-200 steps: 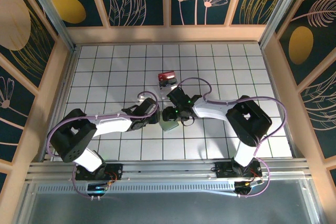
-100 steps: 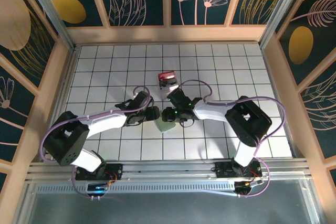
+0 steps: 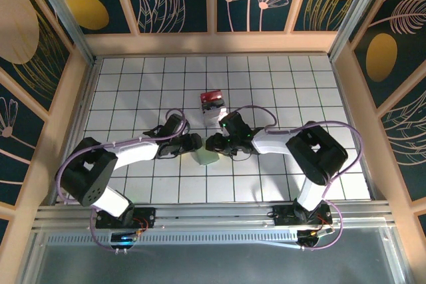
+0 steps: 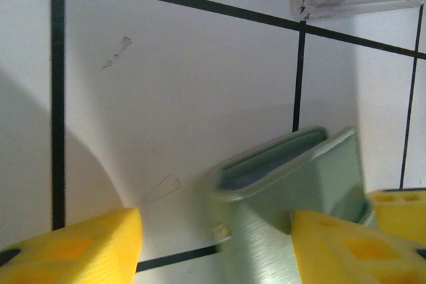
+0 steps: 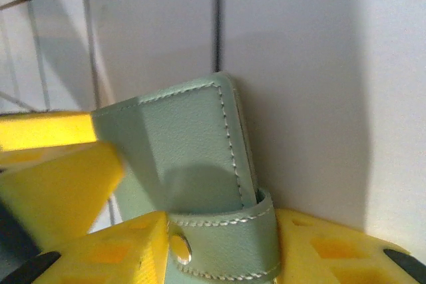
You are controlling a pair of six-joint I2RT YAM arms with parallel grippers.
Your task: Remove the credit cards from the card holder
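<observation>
— So, where's your card holder [image 3: 206, 158]?
— Mid-frame in the top view (strap [image 5: 223, 227] wrapped over its edge). Your right gripper [image 5: 226, 254] pinches it; your left gripper [image 4: 210, 247] stands open around it.

Card holder [image 3: 206, 158] on the table [image 3: 299, 78], between left claw [image 3: 197, 143] and right claw [image 3: 214, 143], box [image 3: 213, 101] behind.

White gridded tabletop [image 3: 133, 78] ringed by dark floral wall panels [image 3: 180, 4].
</observation>
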